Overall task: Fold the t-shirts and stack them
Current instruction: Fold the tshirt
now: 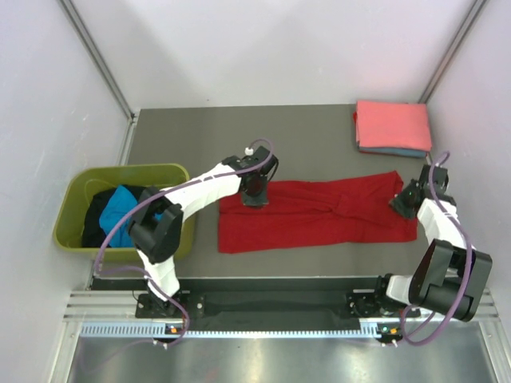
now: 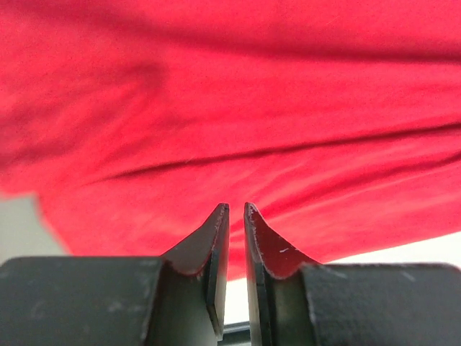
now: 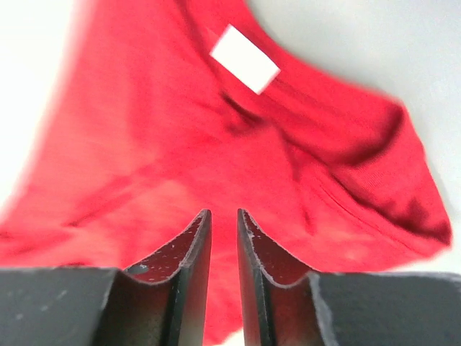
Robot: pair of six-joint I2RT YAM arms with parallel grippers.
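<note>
A bright red t-shirt [image 1: 319, 215] lies across the middle of the table, folded into a long band. My left gripper [image 1: 255, 198] stands over the shirt's left part. In the left wrist view its jaws [image 2: 235, 207] are a narrow gap apart with nothing between them, and red cloth [image 2: 230, 108] fills the view beyond. My right gripper [image 1: 399, 205] is at the shirt's right end. Its jaws [image 3: 223, 213] are also slightly apart and empty, over the red cloth [image 3: 180, 144] near the white neck label [image 3: 245, 59]. A folded salmon-pink t-shirt [image 1: 393, 125] lies on a blue one [image 1: 399, 152] at the back right.
An olive-green tub [image 1: 76, 199] stands at the left and holds a turquoise shirt [image 1: 120, 211] and a black one [image 1: 96, 223]. White walls close in the table at the back and on both sides.
</note>
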